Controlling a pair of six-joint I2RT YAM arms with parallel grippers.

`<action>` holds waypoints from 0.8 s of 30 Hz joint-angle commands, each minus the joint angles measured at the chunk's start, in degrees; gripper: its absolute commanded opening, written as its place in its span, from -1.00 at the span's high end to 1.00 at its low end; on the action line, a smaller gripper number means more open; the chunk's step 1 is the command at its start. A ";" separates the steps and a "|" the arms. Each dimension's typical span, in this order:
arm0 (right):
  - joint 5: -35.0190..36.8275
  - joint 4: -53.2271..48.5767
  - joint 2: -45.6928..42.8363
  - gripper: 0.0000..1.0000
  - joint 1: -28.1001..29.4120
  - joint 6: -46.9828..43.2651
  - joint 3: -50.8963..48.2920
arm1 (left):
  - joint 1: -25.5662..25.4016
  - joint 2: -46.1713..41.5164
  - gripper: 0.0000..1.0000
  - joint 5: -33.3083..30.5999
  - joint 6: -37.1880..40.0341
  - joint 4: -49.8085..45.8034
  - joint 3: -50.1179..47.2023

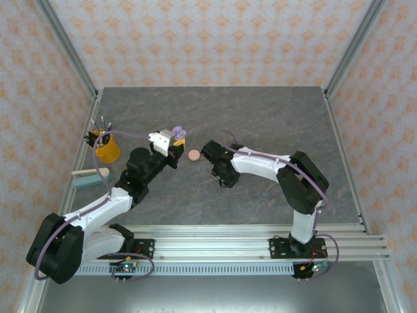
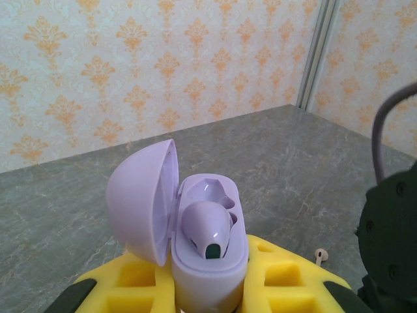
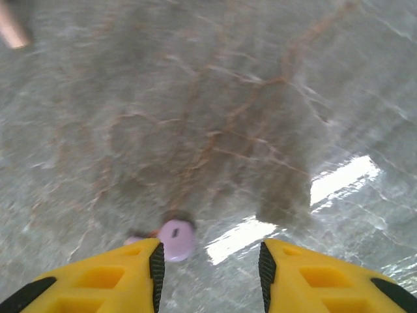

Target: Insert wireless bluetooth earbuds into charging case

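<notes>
Pickup of the second lilac earbud [image 3: 176, 239] seems the step in hand: it lies toward the table's middle, just beside one finger of the right gripper [image 3: 208, 261], whose jaws stand apart and empty. The left gripper [image 2: 208, 279] clamps the open lilac case [image 2: 140, 202], with one seated earbud [image 2: 207, 228] inside. The next move calls for centring the jaws over the loose bud, then closing.

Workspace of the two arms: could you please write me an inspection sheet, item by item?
Surface: glossy grey veined table.
Job's things: open lilac case holding one earbud, other slot empty; loose lilac earbud on the table; round pink case lying apart.
Clutter: yellow cup of pens, pale block beside it.
End effectors: left end effector shut on lilac case; right end effector open near the loose earbud.
Cables: lilac cable along each arm.
Surroundings: patterned walls, metal frame.
</notes>
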 commanded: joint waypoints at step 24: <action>-2.75 1.30 5.95 0.15 0.28 13.85 4.84 | 0.63 0.09 1.00 0.36 -0.92 0.82 2.63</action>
